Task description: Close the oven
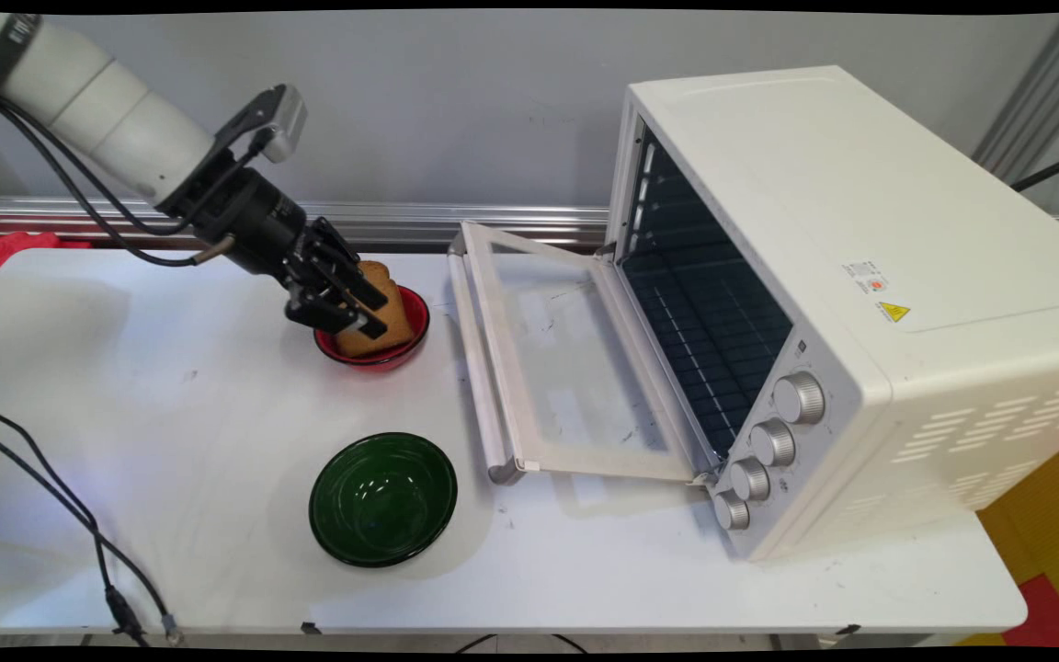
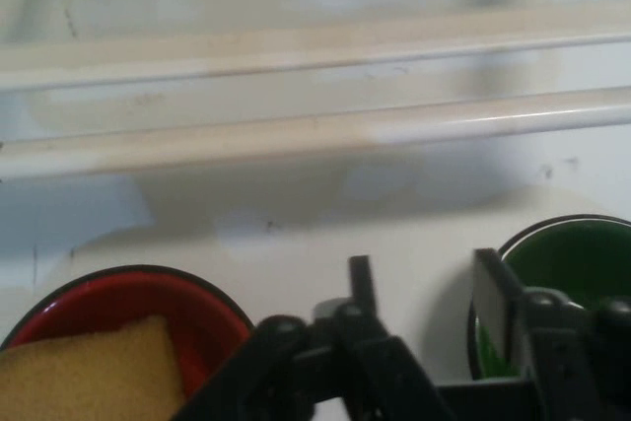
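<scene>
At left centre, the gripper [image 1: 359, 308] hangs spread, apparently unclenched, clear of the toast [image 1: 381, 313] in the red bowl [image 1: 415, 317].

My arm [image 1: 107, 110] comes in from the upper left and slopes down to the right, black cables [image 1: 79, 198] hanging beneath it; my wrist is pitched forward and low; my gripper [image 1: 359, 308] points down and to the right (its black linkage shows at the bottom of the hand view); my jaws stand apart, the two fingers [image 2: 493, 308] clearly separated.
</scene>
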